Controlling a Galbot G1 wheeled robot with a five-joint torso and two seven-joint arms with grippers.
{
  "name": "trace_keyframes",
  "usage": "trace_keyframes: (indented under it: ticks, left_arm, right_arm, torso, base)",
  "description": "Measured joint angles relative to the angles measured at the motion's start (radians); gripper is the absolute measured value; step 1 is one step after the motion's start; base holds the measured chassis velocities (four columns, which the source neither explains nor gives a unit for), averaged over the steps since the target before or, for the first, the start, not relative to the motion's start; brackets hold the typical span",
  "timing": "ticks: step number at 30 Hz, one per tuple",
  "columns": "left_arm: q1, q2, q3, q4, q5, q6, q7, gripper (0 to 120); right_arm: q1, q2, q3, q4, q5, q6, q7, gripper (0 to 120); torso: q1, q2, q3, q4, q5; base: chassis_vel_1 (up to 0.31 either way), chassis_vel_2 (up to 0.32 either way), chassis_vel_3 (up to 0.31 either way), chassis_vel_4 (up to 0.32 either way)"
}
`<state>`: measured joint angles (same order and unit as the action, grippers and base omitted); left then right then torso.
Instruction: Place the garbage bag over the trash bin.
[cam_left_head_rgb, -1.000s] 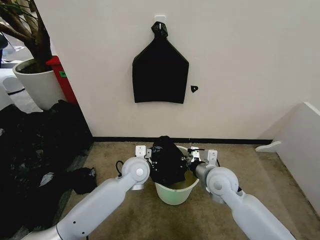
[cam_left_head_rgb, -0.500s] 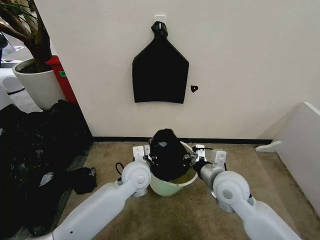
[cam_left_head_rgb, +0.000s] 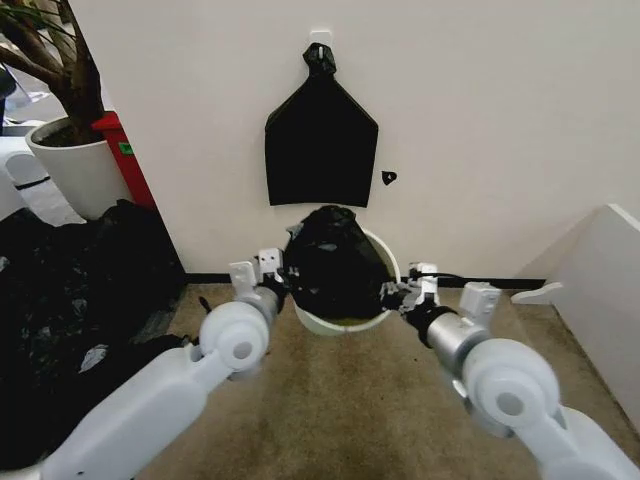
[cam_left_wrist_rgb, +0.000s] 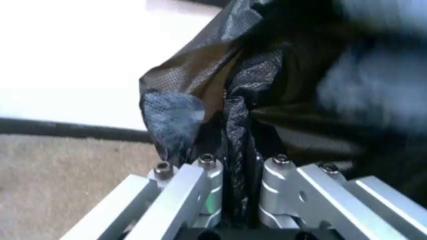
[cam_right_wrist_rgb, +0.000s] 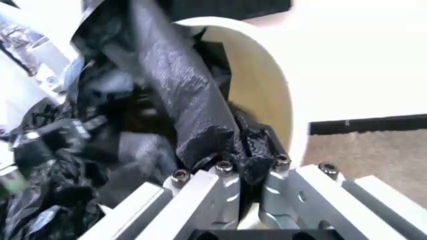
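The cream-white trash bin (cam_left_head_rgb: 337, 324) hangs above the carpet, tipped so its mouth faces me. The glossy black garbage bag (cam_left_head_rgb: 330, 262) is bunched in and over that mouth. My left gripper (cam_left_head_rgb: 276, 283) is at the bin's left side, my right gripper (cam_left_head_rgb: 402, 296) at its right side. In the left wrist view my left gripper (cam_left_wrist_rgb: 243, 165) is shut on a fold of the garbage bag (cam_left_wrist_rgb: 233, 100). In the right wrist view my right gripper (cam_right_wrist_rgb: 252, 167) is shut on the garbage bag (cam_right_wrist_rgb: 180, 95), right at the trash bin's rim (cam_right_wrist_rgb: 263, 85).
A flat black trapezoid bundle (cam_left_head_rgb: 320, 150) hangs on the wall just above the bin. A big heap of black plastic (cam_left_head_rgb: 70, 300) lies at the left, behind it a white plant pot (cam_left_head_rgb: 75, 165). A low white ledge (cam_left_head_rgb: 600, 290) stands at the right.
Both grippers have risen and moved towards the wall with the bag. The bin came up off the carpet with them and tipped its mouth towards me.
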<state>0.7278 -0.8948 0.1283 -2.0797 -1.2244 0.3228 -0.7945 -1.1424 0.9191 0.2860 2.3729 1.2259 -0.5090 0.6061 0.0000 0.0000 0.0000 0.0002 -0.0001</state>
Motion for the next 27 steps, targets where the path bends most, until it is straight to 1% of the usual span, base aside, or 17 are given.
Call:
trace_keyframes:
  ticks: [2,7,12,14,16,18,22,24,27]
  left_arm:
    - [0.002,0.002,-0.003,-0.003,0.002,-0.005,0.005,5]
    - [0.014,0.021,-0.03,-0.03,-0.002,-0.026,0.039,5]
    - [0.044,0.051,-0.067,-0.063,-0.022,-0.042,0.074,5]
    - [0.049,0.054,-0.072,-0.066,-0.022,-0.044,0.08,5]
    - [0.07,0.068,-0.093,-0.079,-0.026,-0.057,0.104,5]
    - [0.082,0.075,-0.108,-0.086,-0.034,-0.065,0.116,5]
    - [0.091,0.082,-0.116,-0.092,-0.039,-0.071,0.128,5]
    - [0.096,0.089,-0.12,-0.097,-0.042,-0.077,0.137,5]
    - [0.097,0.09,-0.122,-0.098,-0.046,-0.077,0.141,5]
  right_arm:
    - [-0.006,-0.002,0.008,-0.001,0.003,0.0,-0.002,0]
    - [-0.039,0.003,0.056,-0.046,0.065,-0.012,-0.012,0]
    - [-0.055,0.011,0.123,-0.132,0.12,-0.031,-0.048,0]
    - [-0.056,0.01,0.129,-0.138,0.127,-0.032,-0.053,0]
    - [-0.059,0.002,0.164,-0.185,0.178,-0.054,-0.095,0]
    - [-0.054,0.001,0.176,-0.237,0.196,-0.063,-0.14,0]
    - [-0.044,0.002,0.176,-0.283,0.191,-0.061,-0.201,0]
    - [-0.038,0.002,0.17,-0.301,0.163,-0.053,-0.265,0]
    - [-0.046,-0.001,0.175,-0.294,0.149,-0.039,-0.311,8]
  torso:
    - [0.0,0.0,0.0,0.0,-0.0001]
    - [0.0,0.0,0.0,-0.0003,0.0]
    - [0.0,0.0,0.0,-0.0002,0.0002]
    - [0.0,0.0,0.0,-0.0002,0.0002]
    - [0.0,0.0,0.0,-0.0001,-0.0001]
    - [0.0,0.0,0.0,-0.0002,0.0001]
    - [0.0,0.0,0.0,-0.0002,0.0002]
    - [0.0,0.0,0.0,0.0,0.0003]
    - [0.0,0.0,0.0,0.0001,0.0]
  base:
    - [0.0,0.0,0.0,0.0]
    - [0.0,0.0,0.0,0.0]
    - [0.0,0.0,0.0,0.0]
    - [0.0,0.0,0.0,0.0]
    - [0.0,0.0,0.0,0.0]
    - [0.0,0.0,0.0,0.0]
    - [0.0,0.0,0.0,0.0]
    - [0.0,0.0,0.0,0.0]
    - [0.0,0.0,0.0,0.0]
